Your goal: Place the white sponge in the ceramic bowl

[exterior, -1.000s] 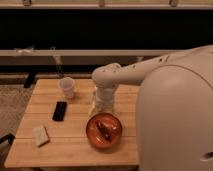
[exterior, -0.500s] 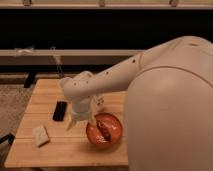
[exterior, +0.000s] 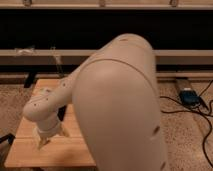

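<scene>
My gripper (exterior: 49,137) hangs low over the front left part of the wooden table (exterior: 27,155), at the end of my cream arm (exterior: 50,102). The white sponge does not show; the gripper and wrist cover the spot beneath them. The ceramic bowl is hidden behind my arm's large upper shell (exterior: 120,105), which fills the middle of the view.
A pale strip shows on the bench behind the table. A dark strip, perhaps the black phone (exterior: 61,113), shows just behind my arm. A dark shelf or bench runs along the back. A blue device (exterior: 189,96) and cables lie on the floor at the right.
My arm has swung left and toward the front, from over the bowl to the front left of the table. It now hides the bowl, the cup and the sponge.
</scene>
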